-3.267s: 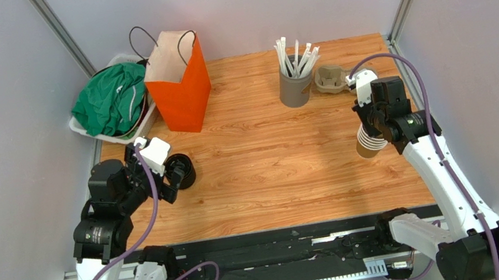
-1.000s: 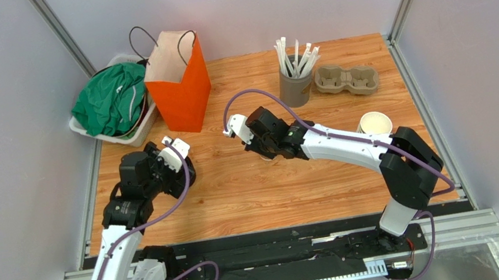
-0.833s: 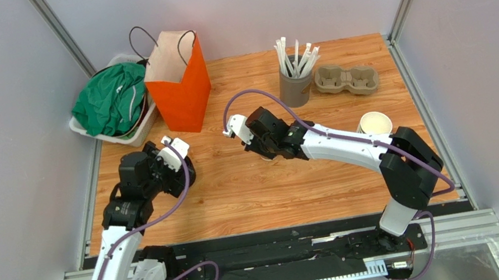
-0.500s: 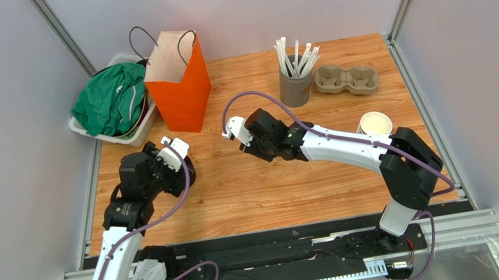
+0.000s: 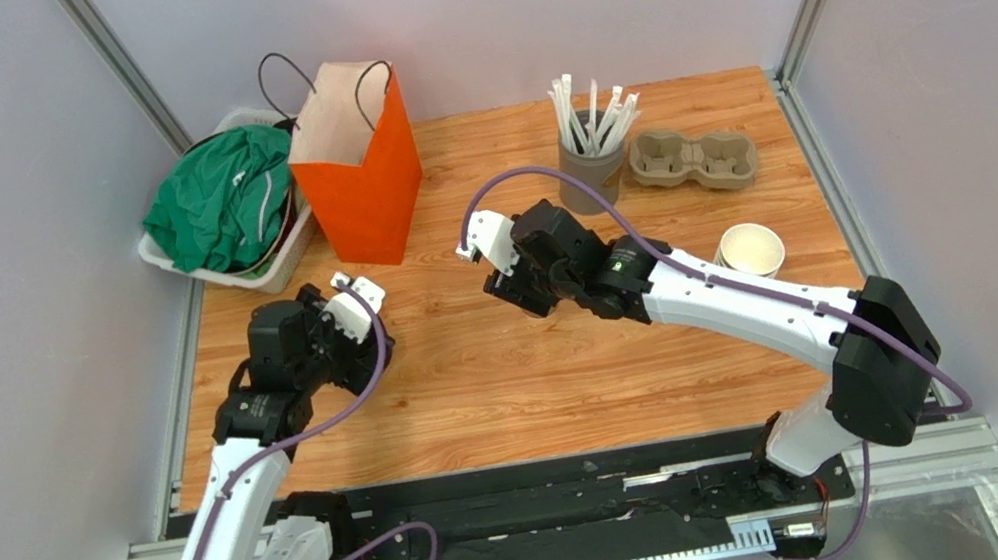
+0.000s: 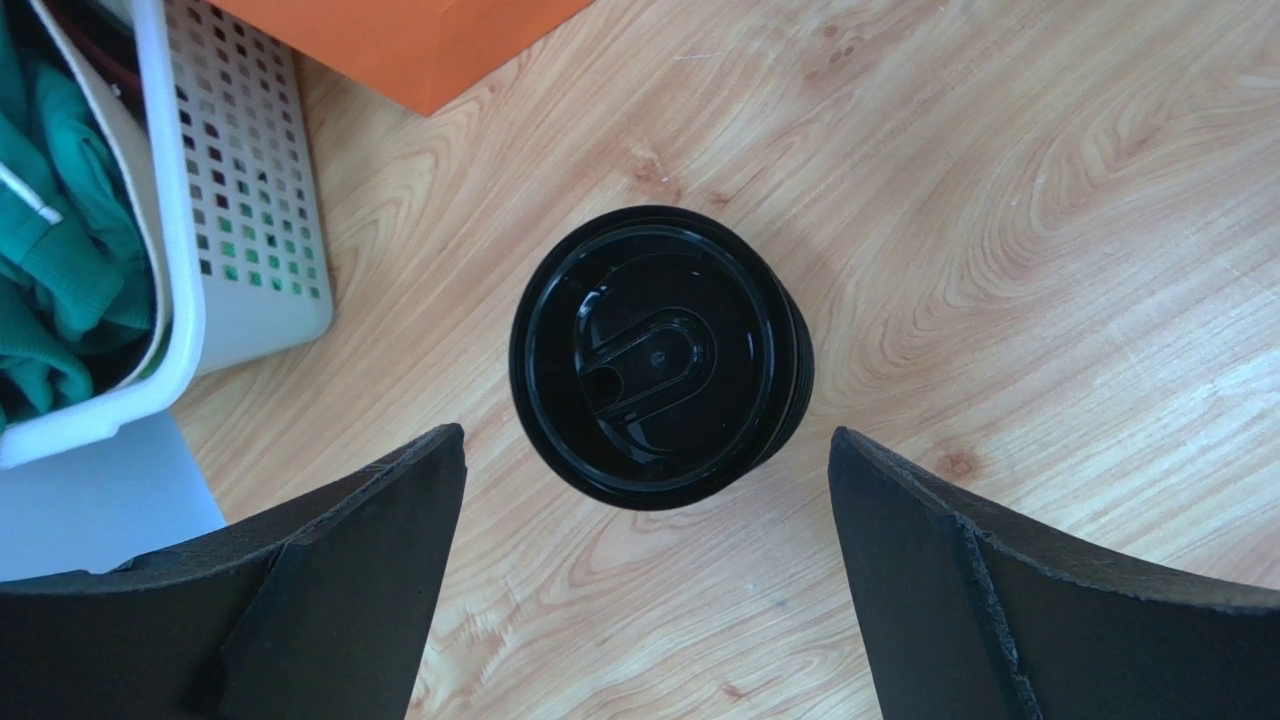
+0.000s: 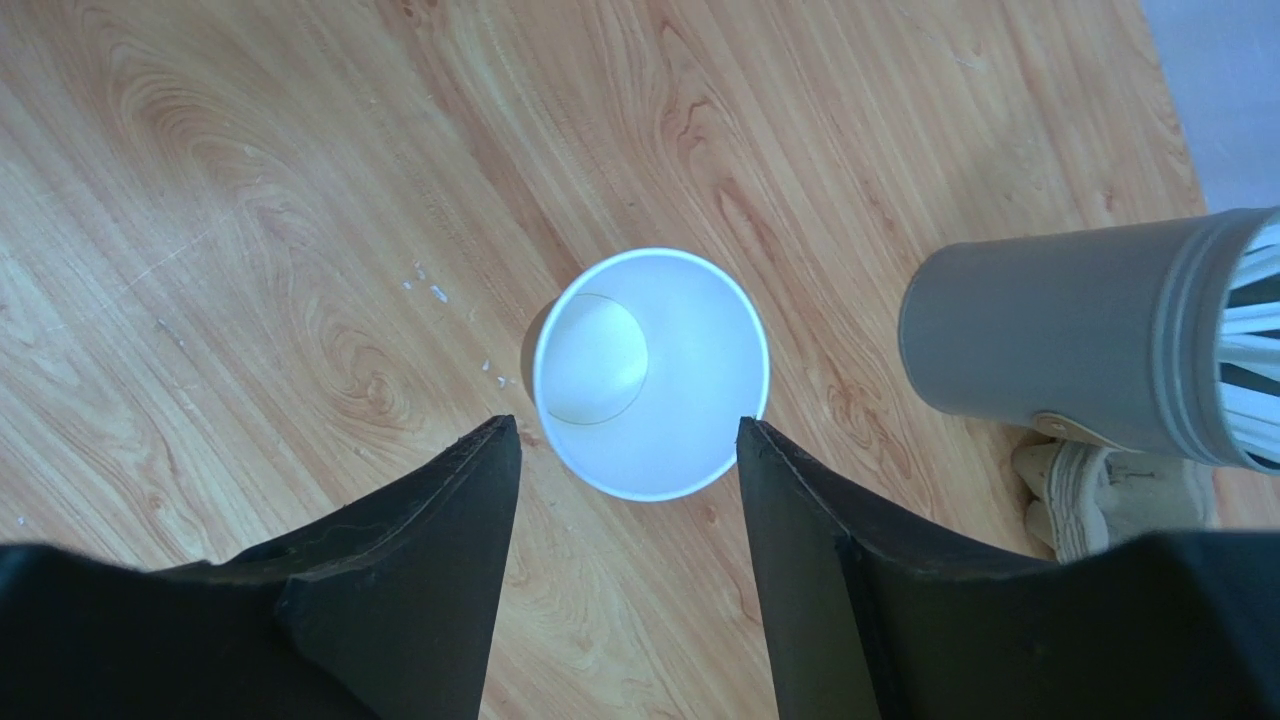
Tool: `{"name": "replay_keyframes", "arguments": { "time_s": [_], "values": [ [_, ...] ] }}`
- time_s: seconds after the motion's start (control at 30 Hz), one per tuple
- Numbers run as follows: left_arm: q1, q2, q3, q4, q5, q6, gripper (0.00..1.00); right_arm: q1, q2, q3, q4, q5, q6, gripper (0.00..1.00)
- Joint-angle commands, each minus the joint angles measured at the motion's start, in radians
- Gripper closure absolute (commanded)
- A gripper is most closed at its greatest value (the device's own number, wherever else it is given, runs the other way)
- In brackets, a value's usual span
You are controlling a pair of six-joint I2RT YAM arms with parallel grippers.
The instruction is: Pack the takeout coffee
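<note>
On your counter [image 5: 508, 385], the right pincer [image 7: 624, 428], jaws apart, points toward the cup [image 7: 649, 375], which stands upright mid-counter near the grey straw holder [image 7: 1067, 338]. The left pincer [image 6: 646, 435], jaws wide apart, hovers above the lid [image 6: 654, 353], which lies flat beside the basket [image 6: 241, 195].

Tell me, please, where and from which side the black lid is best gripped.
Probably by its outer rim, at two opposite edges, coming straight down from above: the black lid lies flat, top side up, and is round, so no side is better.
</note>
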State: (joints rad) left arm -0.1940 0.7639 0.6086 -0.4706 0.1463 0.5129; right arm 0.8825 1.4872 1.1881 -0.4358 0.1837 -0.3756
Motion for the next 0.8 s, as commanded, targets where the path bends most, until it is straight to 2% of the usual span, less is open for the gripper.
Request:
{"name": "replay_keyframes", "arguments": {
  "time_s": [0.0,0.3,0.43,0.57,0.77],
  "values": [
    [0.005,0.031,0.014,0.029,0.053,0.009,0.01,0.004,-0.028,0.016,0.028,0.043,-0.029,0.39],
    [0.007,0.208,0.088,-0.022,0.072,0.006,0.07,0.003,-0.048,0.001,0.048,0.071,-0.042,0.38],
    [0.005,0.218,0.097,-0.017,0.064,-0.004,0.1,-0.002,-0.053,-0.004,0.054,0.077,-0.043,0.39],
    [0.005,0.198,0.092,-0.016,0.084,-0.01,0.25,-0.001,-0.038,-0.005,0.055,0.083,-0.043,0.39],
    [0.005,0.196,0.083,-0.02,0.11,-0.004,0.26,-0.004,-0.038,-0.004,0.057,0.092,-0.045,0.39]
  ]
}}
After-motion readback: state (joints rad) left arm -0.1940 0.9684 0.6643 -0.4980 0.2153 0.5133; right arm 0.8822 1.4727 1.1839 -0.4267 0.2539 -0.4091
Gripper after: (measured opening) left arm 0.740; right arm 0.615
